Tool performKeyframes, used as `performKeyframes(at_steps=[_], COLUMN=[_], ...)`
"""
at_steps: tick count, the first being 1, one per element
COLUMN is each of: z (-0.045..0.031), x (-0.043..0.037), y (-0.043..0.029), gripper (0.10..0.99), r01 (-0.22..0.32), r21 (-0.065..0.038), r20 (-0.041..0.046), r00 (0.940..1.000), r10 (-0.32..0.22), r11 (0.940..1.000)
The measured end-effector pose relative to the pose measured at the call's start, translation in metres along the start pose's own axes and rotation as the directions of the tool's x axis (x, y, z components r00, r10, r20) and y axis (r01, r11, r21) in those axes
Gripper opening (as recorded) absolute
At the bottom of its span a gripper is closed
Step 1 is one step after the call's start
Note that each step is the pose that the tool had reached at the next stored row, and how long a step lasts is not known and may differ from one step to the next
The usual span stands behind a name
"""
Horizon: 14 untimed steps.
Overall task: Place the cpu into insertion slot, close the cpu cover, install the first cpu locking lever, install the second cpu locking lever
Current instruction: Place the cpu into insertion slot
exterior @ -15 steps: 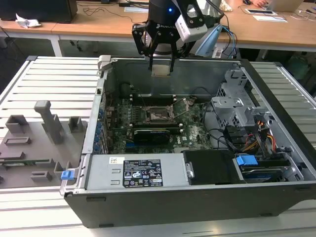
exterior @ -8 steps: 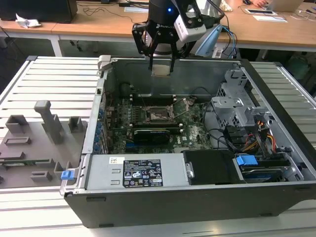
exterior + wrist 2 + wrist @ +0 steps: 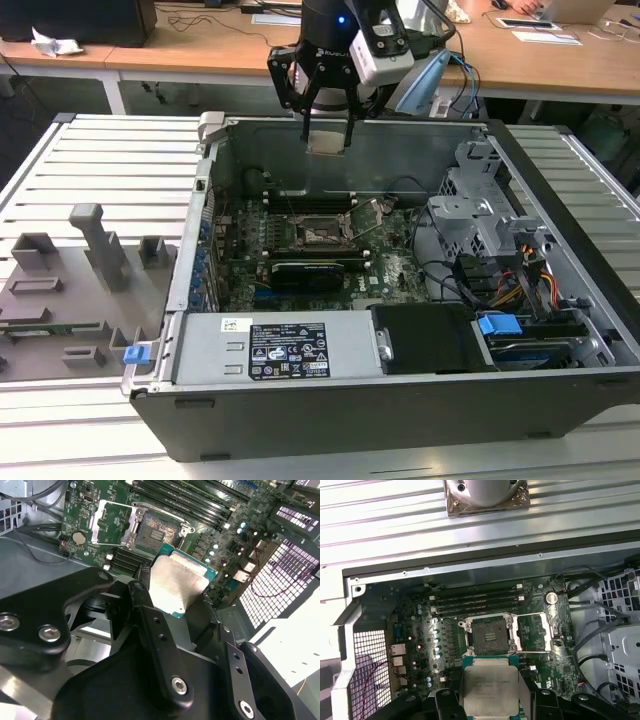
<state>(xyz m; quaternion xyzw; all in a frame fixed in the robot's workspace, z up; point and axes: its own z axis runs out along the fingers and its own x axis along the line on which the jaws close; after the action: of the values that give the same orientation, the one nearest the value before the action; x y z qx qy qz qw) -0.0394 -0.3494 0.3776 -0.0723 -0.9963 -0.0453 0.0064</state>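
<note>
So right now I've got the end effector (image 3: 327, 133) clamped on the cpu (image 3: 176, 582), pinching it by two opposite edges with the silver face up. It's hanging well above the open case (image 3: 400, 390), roughly over the board, so nowhere near seated yet. The slot (image 3: 490, 636) is bare on the board (image 3: 390, 270), and the cover (image 3: 534, 632) is flipped open just beside it, so the way in looks free.

What worries me:
- The grip is only on thin edges. Any bump and the chip could twist or drop onto the board.
- If it comes down skewed or rotated the wrong way, it lands on the socket contacts unevenly and bends them. I can't tell the notch orientation from either wrist view.
- The fingers are wide next to that socket frame, so they could catch the open cover or the memory slots (image 3: 475, 602) on the way down.
- The case wall is close by too.
</note>
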Motion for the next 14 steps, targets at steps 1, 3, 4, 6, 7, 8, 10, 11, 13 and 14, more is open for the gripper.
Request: performKeyframes(at_steps=[1, 3, 4, 6, 7, 8, 10, 11, 13, 14], z=[0.0, 0.0, 0.0, 0.0, 0.0, 0.0, 0.0, 0.0, 0.0, 0.0], x=[0.0, 0.0001, 0.0001, 0.0002, 0.0003, 0.0004, 0.0006, 0.0007, 0.0007, 0.0008], y=[0.0, 0.0, 0.0, 0.0, 0.0, -0.0001, -0.0001, -0.0001, -0.0001, -0.0001], gripper=[0.525, 0.525, 0.525, 0.525, 0.525, 0.525, 0.525, 0.525, 0.525, 0.525], r01=[-0.003, -0.008, -0.01, -0.016, -0.021, -0.026, -0.033, -0.038, -0.042, -0.045], r21=[0.0, 0.0, 0.0, 0.0, 0.0, -0.001, -0.001, -0.001, -0.001, -0.001], r20=[0.0002, 0.0007, 0.0009, 0.0014, 0.0018, 0.0023, 0.003, 0.0034, 0.0037, 0.0039], r00=[1.0, 1.0, 0.9999, 0.9999, 0.9998, 0.9997, 0.9994, 0.9993, 0.9991, 0.999], r10=[0.003, 0.008, 0.01, 0.016, 0.021, 0.026, 0.033, 0.038, 0.042, 0.045], r11=[1.0, 1.0, 0.9999, 0.9999, 0.9998, 0.9997, 0.9994, 0.9993, 0.9991, 0.999])
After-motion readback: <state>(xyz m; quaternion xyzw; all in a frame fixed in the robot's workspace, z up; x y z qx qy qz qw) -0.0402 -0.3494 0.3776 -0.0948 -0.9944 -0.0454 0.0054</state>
